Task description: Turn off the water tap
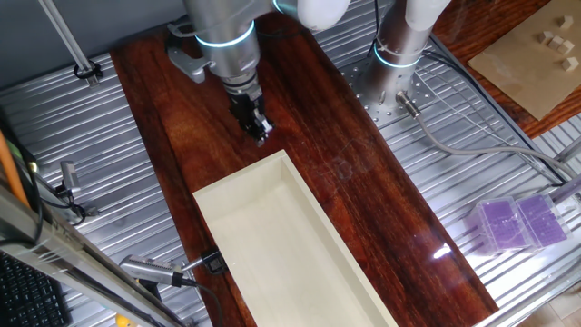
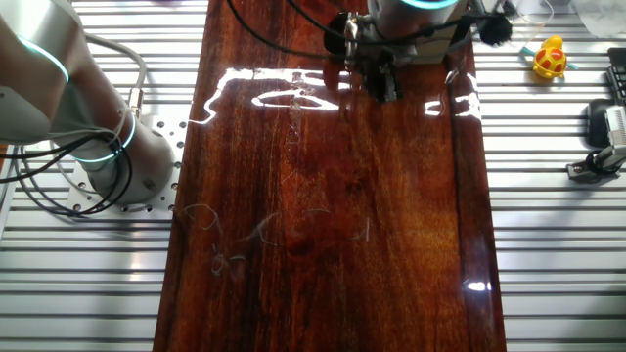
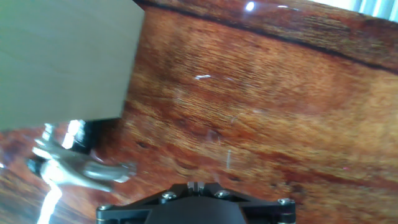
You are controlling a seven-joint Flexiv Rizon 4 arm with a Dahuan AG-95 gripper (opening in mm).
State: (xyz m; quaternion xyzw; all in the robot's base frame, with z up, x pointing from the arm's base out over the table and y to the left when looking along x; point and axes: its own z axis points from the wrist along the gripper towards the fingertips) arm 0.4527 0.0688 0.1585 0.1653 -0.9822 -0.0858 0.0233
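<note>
My gripper (image 1: 259,127) hovers just beyond the cream box's (image 1: 272,236) far end — fingers narrow (seemingly empty). The tap (image 3: 74,168) sits beside that box's corner, left of my hand, its lever pointing toward me.

We see a glossy, polished wood board (image 1: 363,191) with dark red-brown grain, throwing bright glare. Around it lies ribbed, matt silver metal table (image 1: 508,173). The cream box (image 1: 272,245) looks smooth and matt. The tap (image 3: 74,168) is shiny chrome-like metal. The gripper (image 1: 257,123) looks matt black.
</note>
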